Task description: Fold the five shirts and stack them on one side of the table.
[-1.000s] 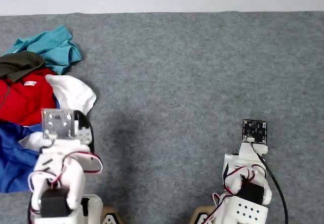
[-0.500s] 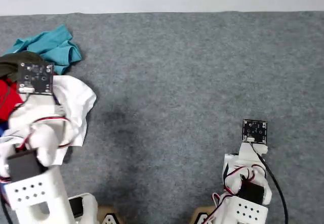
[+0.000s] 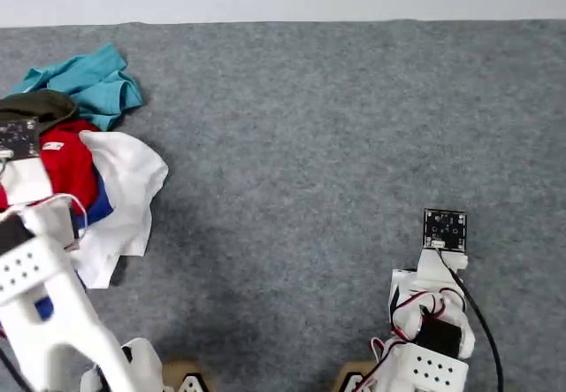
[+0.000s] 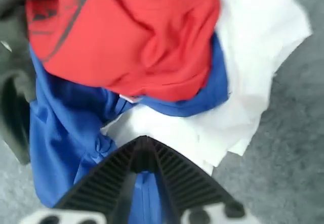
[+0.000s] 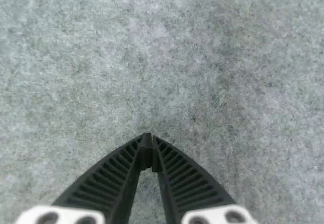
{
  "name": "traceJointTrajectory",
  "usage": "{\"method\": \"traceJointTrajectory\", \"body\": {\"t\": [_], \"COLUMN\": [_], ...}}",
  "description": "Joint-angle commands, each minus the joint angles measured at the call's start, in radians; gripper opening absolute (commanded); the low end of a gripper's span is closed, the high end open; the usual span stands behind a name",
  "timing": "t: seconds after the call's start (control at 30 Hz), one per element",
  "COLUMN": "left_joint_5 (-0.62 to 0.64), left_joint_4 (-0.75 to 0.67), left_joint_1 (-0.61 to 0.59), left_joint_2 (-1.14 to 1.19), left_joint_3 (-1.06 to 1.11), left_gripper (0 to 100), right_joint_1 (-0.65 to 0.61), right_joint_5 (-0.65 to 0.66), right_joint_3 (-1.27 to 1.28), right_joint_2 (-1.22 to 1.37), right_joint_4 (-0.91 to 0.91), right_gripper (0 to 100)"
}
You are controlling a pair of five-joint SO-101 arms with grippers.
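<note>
A heap of shirts lies at the table's left edge: a teal shirt [image 3: 88,82], a dark olive shirt [image 3: 35,111], a red shirt [image 3: 72,166], a blue shirt [image 3: 97,204] and a white shirt [image 3: 131,188]. My left arm [image 3: 26,259] stands over the heap's left side. Its gripper [image 4: 146,144] is shut and empty, hovering above the white shirt [image 4: 253,82], the blue shirt [image 4: 61,138] and the red shirt [image 4: 126,37]. My right gripper [image 5: 147,142] is shut with nothing in it, over bare carpet; its arm [image 3: 435,295] sits at the front right.
Grey carpet [image 3: 336,126] covers the table, with wide open room in the middle and on the right. A pale wall runs along the back edge.
My left arm has swung left, from the heap's right front to its left side, uncovering the white, red and blue shirts. The right arm has stayed still.
</note>
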Motion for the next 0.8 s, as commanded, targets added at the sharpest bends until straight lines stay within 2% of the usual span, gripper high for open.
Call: {"method": "traceJointTrajectory", "body": {"t": [0.0,0.13,0.33,0.5,0.77], "left_joint_5": [0.017,0.015,0.015,0.015,0.018], "left_joint_4": [0.055,0.104,0.158,0.117,0.061], "left_joint_1": [-0.025,-0.066,-0.141,-0.19,-0.195], "left_joint_2": [0.089,0.127,0.135,0.137,0.137], "left_joint_3": [-0.102,-0.163,-0.162,-0.111,-0.064], "left_gripper": [6,16,25,27,28], "right_joint_1": [-0.001,-0.001,-0.001,-0.001,-0.001], "right_joint_5": [0.009,0.009,0.009,0.009,0.009], "right_joint_3": [0.008,0.008,0.008,0.008,0.008], "right_joint_2": [-0.008,-0.008,-0.008,-0.008,-0.008], "right_joint_4": [-0.001,-0.001,-0.001,-0.001,-0.001], "right_gripper": [1.0,1.0,1.0,1.0,1.0]}}
